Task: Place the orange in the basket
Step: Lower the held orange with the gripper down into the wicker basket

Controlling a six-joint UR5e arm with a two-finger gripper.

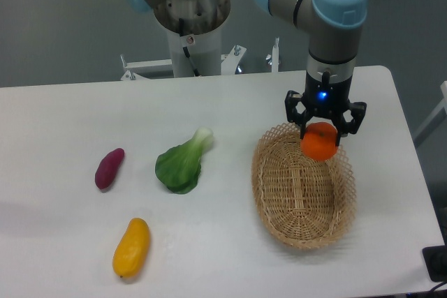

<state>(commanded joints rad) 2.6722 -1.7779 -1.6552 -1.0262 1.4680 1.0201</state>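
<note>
A UR5e arm holds its gripper (323, 130) over the far end of an oval wicker basket (279, 193) on a white table (63, 116), its two black fingers (302, 122) closed against the sides of a small orange (320, 142). The fruit hangs clamped between the jaws, above the basket's lacy far rim and clear of the woven floor, not yet set down. A blue light glows on the wrist just above the gripper. To the left of the basket, well apart from it, lies a green bok choy (181, 165) with its white stem pointing toward the back of the table. Farther left rests a purple sweet potato (109, 168), and nearer the front edge an elongated yellow-orange mango (131, 246).
</note>
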